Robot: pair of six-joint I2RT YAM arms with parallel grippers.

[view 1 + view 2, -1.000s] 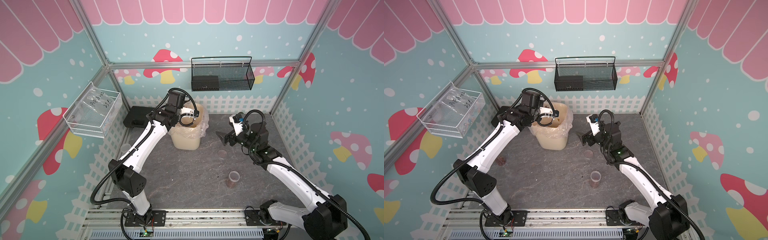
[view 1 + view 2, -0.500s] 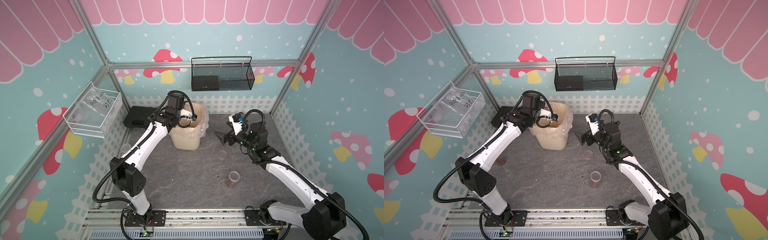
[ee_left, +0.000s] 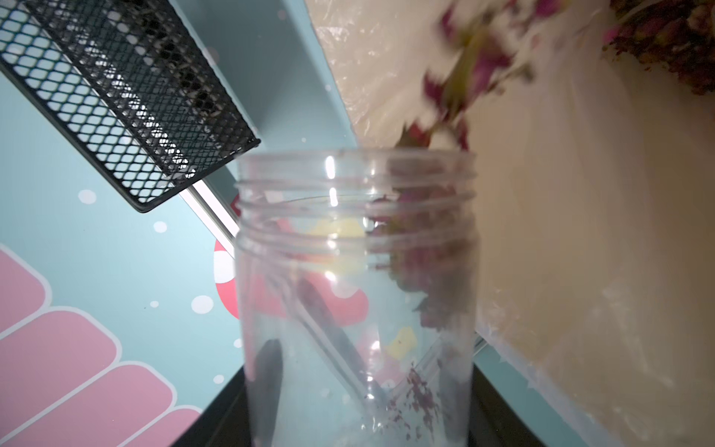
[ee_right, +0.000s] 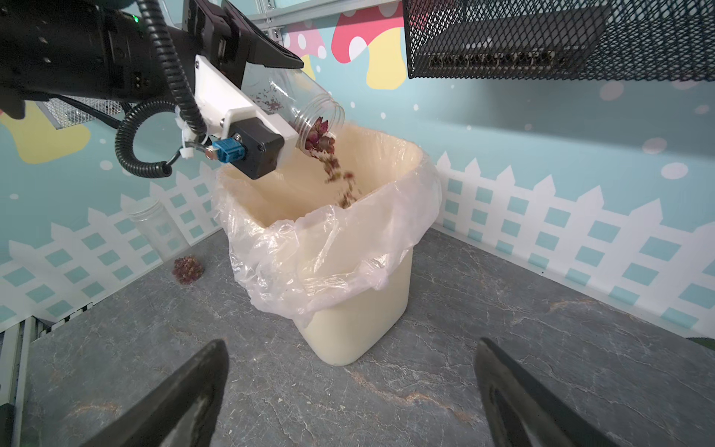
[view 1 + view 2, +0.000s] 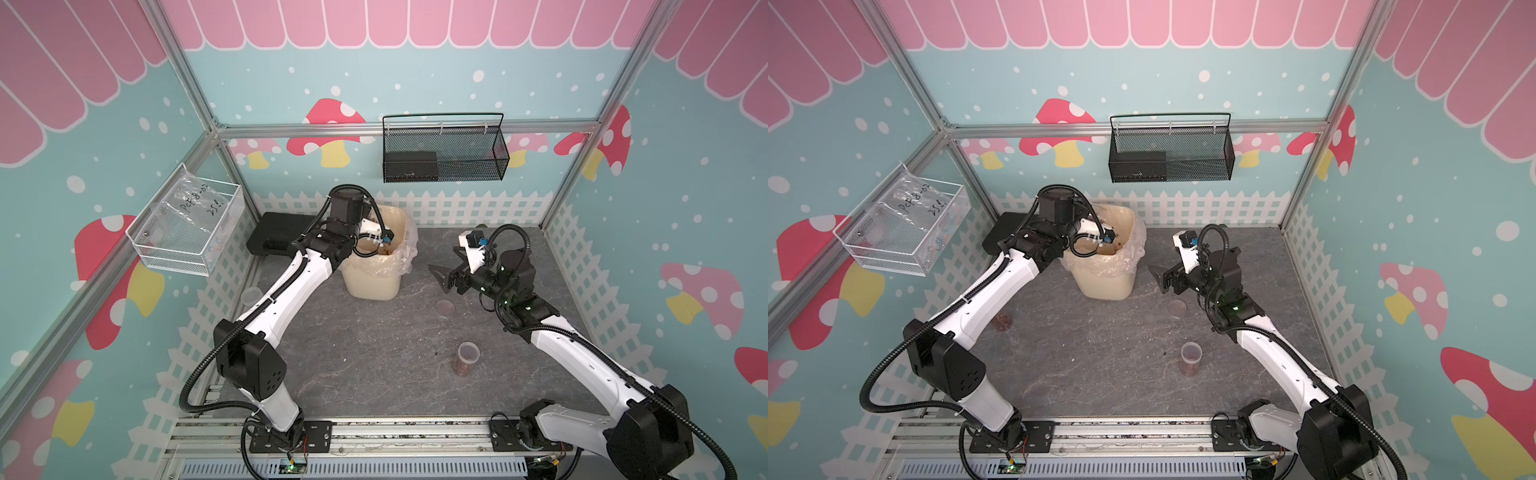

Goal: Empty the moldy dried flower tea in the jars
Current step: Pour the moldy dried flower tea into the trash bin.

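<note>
While a standing jar (image 5: 467, 359) with tea (image 5: 462, 368) in its bottom sits near right, I see my right claw (image 4: 350, 344) spread wide and empty above the table (image 5: 374, 374). Farther back, left, my left claw (image 4: 271, 83) grips a tipped jar (image 4: 313, 104), falling tea (image 4: 332, 162) spilling into the lined bin (image 4: 348, 333).

- Both top views: bright, even, diffuse light; only faint, soft shadows on the floor (image 5: 374, 374) in front of the waste bin (image 5: 371, 284); sharp throughout.
- Left wrist view: the jar (image 3: 348, 294) carries small white glints; the tea (image 3: 460, 89) over the bin is smeared by motion blur.
- Right wrist view: bin sharp, its liner (image 4: 321, 255) glossy; right gripper (image 4: 350, 344) in the foreground soft; fence (image 4: 580, 216) behind the bin shows wide-angle stretch.
</note>
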